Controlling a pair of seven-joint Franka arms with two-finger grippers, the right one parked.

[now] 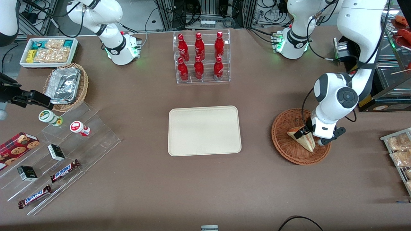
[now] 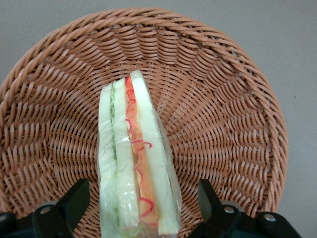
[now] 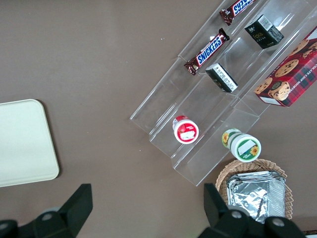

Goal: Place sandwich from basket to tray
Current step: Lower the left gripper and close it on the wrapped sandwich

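Note:
The sandwich (image 1: 306, 143) is a wrapped wedge of white bread with red and green filling. It lies in the round reddish-brown wicker basket (image 1: 282, 134) toward the working arm's end of the table. My left gripper (image 1: 310, 137) is above the basket and is open. Its black fingers (image 2: 75, 199) are above and to either side of the sandwich (image 2: 136, 158), with a small gap on each side above the basket's weave (image 2: 223, 114). The cream tray (image 1: 204, 131) lies flat at the table's middle with nothing on it, and its corner (image 3: 22, 144) shows in the right wrist view.
A clear rack of red bottles (image 1: 201, 57) stands farther from the front camera than the tray. A stepped acrylic display (image 1: 64, 150) with snack bars and cups, a tan basket of foil trays (image 1: 65, 85) and a white snack box (image 1: 48, 51) lie toward the parked arm's end. A snack rack (image 1: 398, 150) is beside the basket.

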